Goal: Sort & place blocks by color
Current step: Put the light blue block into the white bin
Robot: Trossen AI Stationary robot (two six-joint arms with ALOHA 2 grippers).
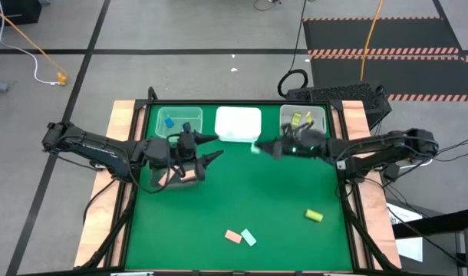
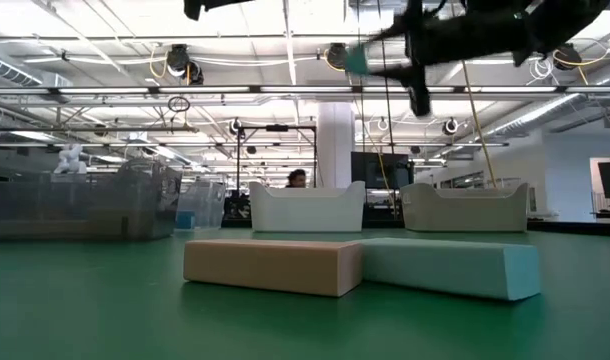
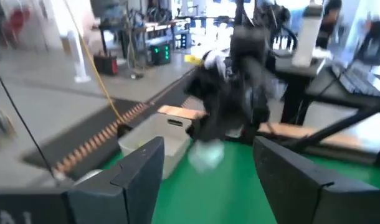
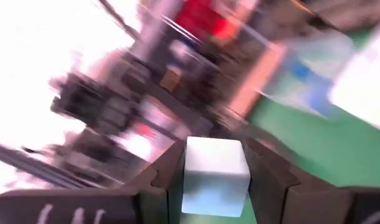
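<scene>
My right gripper (image 1: 259,147) is shut on a pale mint block (image 4: 215,177) and hangs high over the table, just near of the white middle bin (image 1: 238,124). My left gripper (image 1: 212,148) is open and empty, facing it from the left. A yellow-green block (image 1: 314,216), a salmon block (image 1: 232,236) and a mint bar (image 1: 248,238) lie flat near the table's near edge. Blue blocks (image 1: 169,122) sit in the left clear bin (image 1: 189,115), and yellow ones (image 1: 298,119) in the right grey bin (image 1: 321,116). My right gripper pinches the mint block on two opposite side faces (image 4: 189,180), one finger on each side. The fingers (image 4: 265,174) lie about level and point toward the table's left. The block is lifted clear of the table (image 2: 357,62).
The three bins stand in a row along the far edge. In the low view the salmon block (image 2: 270,265) and the mint bar (image 2: 455,268) lie side by side, touching. Open green mat (image 1: 257,192) lies between the arms and these blocks. A pinkish thing (image 1: 186,175) shows under the left arm.
</scene>
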